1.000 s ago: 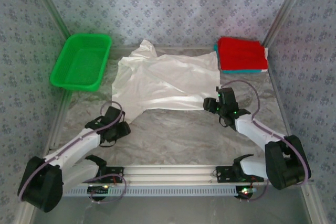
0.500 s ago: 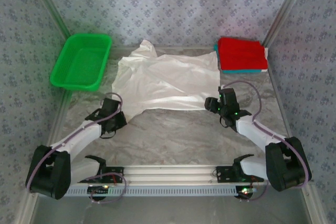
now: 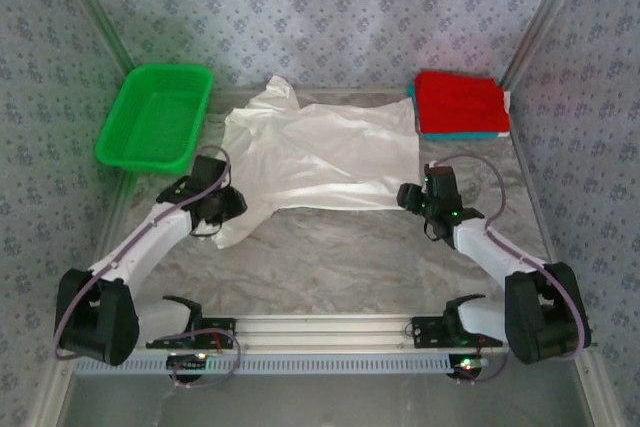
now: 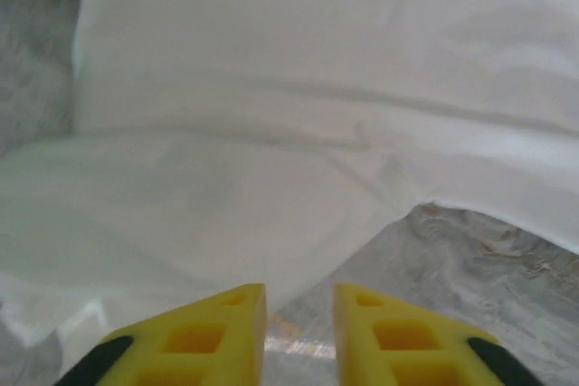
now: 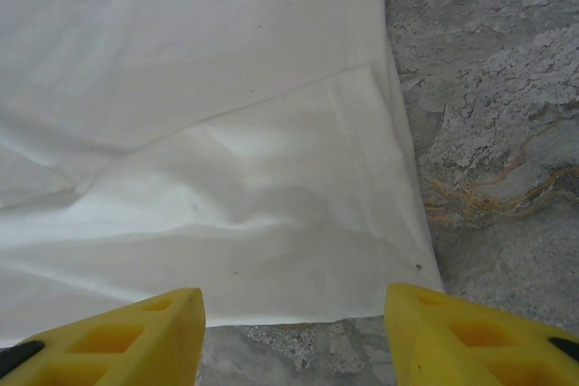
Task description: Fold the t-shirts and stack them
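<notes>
A white t-shirt lies spread out and somewhat rumpled across the far middle of the marbled grey counter, with one sleeve reaching toward the back wall and another trailing down at its near-left corner. To its right, at the far right corner of the counter, a folded red shirt sits on top of a folded teal shirt, of which just the edges peek out; this small stack is close to the white shirt's right edge. A green plastic basket stands at the far left, near the white shirt but apart from it. The left arm reaches to the shirt's near-left corner. In the left wrist view the yellow fingers of the left jaws stand with a narrow gap between them and grip nothing, the white cloth lying just ahead of their tips and bare counter showing in the gap. The right arm reaches to the shirt's near-right corner. In the right wrist view the yellow fingers of the right jaws are spread wide and grip nothing, and the hemmed corner of the shirt lies flat on the counter between and just beyond them.
</notes>
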Robot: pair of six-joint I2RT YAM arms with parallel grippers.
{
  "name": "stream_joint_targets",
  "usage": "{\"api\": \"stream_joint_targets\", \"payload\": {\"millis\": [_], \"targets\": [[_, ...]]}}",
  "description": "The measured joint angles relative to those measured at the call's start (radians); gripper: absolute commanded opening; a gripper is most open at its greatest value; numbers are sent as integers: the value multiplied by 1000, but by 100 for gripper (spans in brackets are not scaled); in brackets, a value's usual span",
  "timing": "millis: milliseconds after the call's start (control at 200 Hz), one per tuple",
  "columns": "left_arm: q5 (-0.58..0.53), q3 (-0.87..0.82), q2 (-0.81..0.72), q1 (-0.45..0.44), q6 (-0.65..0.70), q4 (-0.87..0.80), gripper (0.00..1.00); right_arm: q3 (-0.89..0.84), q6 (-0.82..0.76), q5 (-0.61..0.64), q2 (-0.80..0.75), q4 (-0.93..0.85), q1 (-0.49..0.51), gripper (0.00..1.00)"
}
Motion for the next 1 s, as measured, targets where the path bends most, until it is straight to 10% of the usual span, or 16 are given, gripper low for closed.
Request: {"api": "stream_joint_targets", "payload": {"millis": [235, 570, 794, 999], "targets": [[-23, -187, -193, 1, -128, -108, 54, -6, -52, -50, 6, 48, 20, 83], [-7, -198, 49, 38, -113, 24, 55, -32, -322, -278, -24, 214, 313, 92], [-14, -152, 146, 51, -58, 58, 4, -32, -343, -296, -25, 267, 378, 93], [-4, -48, 156, 50, -16, 65, 0, -32, -351, -270, -30, 270, 378, 93]]}}
